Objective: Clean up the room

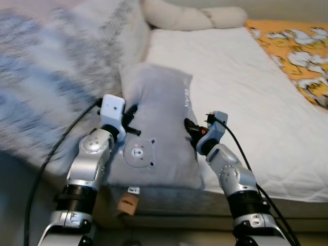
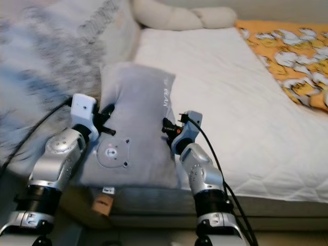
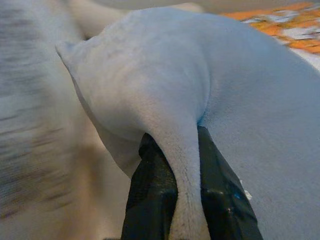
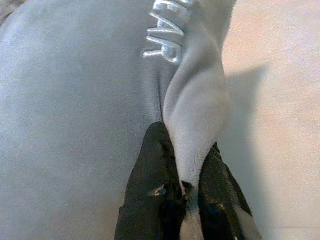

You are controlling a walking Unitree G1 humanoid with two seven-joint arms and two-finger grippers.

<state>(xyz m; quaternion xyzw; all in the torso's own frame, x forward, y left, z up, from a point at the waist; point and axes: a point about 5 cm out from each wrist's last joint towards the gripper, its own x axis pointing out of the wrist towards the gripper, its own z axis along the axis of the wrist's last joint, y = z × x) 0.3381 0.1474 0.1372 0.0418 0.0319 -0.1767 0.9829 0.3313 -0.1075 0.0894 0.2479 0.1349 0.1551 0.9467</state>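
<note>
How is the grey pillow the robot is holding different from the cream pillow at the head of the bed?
The grey pillow is a flat rectangle with a bear patch and stitched lettering; the cream pillow is plain, long and rounded. The grey one is pinched at its sides by the left gripper and right gripper; the cream one lies untouched. Only the cream one is on the white mattress.

Blurred, cropped and covered parts

The fuzzy blanket (image 1: 46, 77) on the left is smeared by blur and cut by the frame edge. The orange patterned cover (image 1: 297, 51) runs off the right edge. The pillow's (image 1: 159, 128) stitched lettering (image 4: 167, 30) is partly folded under, and a tag (image 1: 128, 204) below is too small to read.
</note>
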